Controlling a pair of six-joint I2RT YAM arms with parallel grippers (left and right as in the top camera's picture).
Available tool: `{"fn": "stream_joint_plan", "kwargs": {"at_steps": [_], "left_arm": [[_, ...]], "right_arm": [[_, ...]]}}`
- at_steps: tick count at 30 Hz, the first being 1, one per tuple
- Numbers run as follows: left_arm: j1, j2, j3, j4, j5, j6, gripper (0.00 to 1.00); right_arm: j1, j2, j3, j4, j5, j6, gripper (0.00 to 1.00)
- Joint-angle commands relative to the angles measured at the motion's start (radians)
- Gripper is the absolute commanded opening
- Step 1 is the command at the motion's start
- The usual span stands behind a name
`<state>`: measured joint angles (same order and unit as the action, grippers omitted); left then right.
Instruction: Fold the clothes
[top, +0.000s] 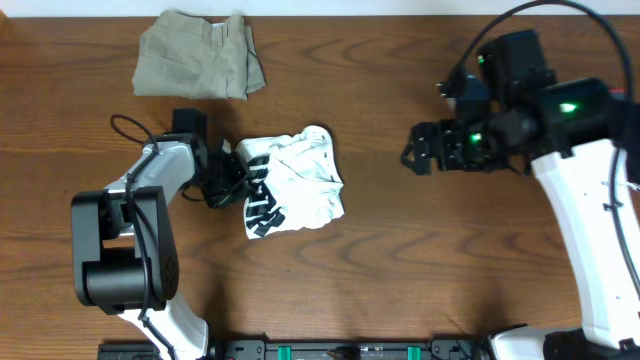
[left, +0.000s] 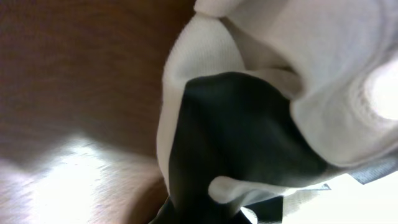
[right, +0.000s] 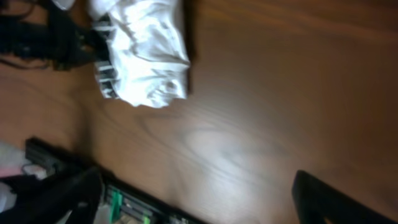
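Overhead, two garments counted: one white T-shirt with black block print, crumpled in a heap near mid-table; one pair of khaki trousers, loosely folded, well apart toward the far left. Two arms as well, one gripper each.

Left gripper pressed together on the T-shirt's left edge, pinching cloth there. Right gripper spread wide above the bare wooden table, well to the right of the shirt. From its own camera, just two dark fingers far apart at the lower corners, only wood between them.

Hard to make out: the left fingers themselves. Lost in the left wrist view behind a close, blurred fill of white fabric and one black patch. From above, dark against the dark print and close to the arm's black cable. Sleeves, collar and most of the print buried in the shirt's folds. Top edge of the trousers almost at the frame's upper border.

Along the near table edge, a black rail with green fittings, partly cut off by the frame.
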<state>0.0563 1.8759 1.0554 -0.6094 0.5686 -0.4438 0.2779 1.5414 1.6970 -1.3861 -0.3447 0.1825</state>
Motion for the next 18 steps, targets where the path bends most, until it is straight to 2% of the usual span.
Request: {"fn": "stream_joint_plan", "kwargs": {"at_steps": [1,5,7,12,18], "left_arm": [[0.007,0.010,-0.005,-0.025,-0.083,-0.029,0.06],[0.005,0.010,-0.005,-0.042,-0.083,-0.029,0.06],[0.005,0.010,-0.005,-0.045,-0.084,-0.029,0.06],[0.005,0.010,-0.005,-0.049,-0.083,-0.029,0.06],[0.005,0.010,-0.005,-0.065,-0.084,-0.027,0.06]], "right_arm": [[0.058,0.000,-0.162,0.159,-0.211,-0.031,0.87],[0.159,0.024,-0.365,0.488,-0.342,0.016,0.59],[0.223,0.053,-0.439,0.649,-0.348,0.086,0.45],[0.339,0.163,-0.487,0.879,-0.350,0.180,0.16],[0.404,0.330,-0.487,0.994,-0.364,0.240,0.10]]}}
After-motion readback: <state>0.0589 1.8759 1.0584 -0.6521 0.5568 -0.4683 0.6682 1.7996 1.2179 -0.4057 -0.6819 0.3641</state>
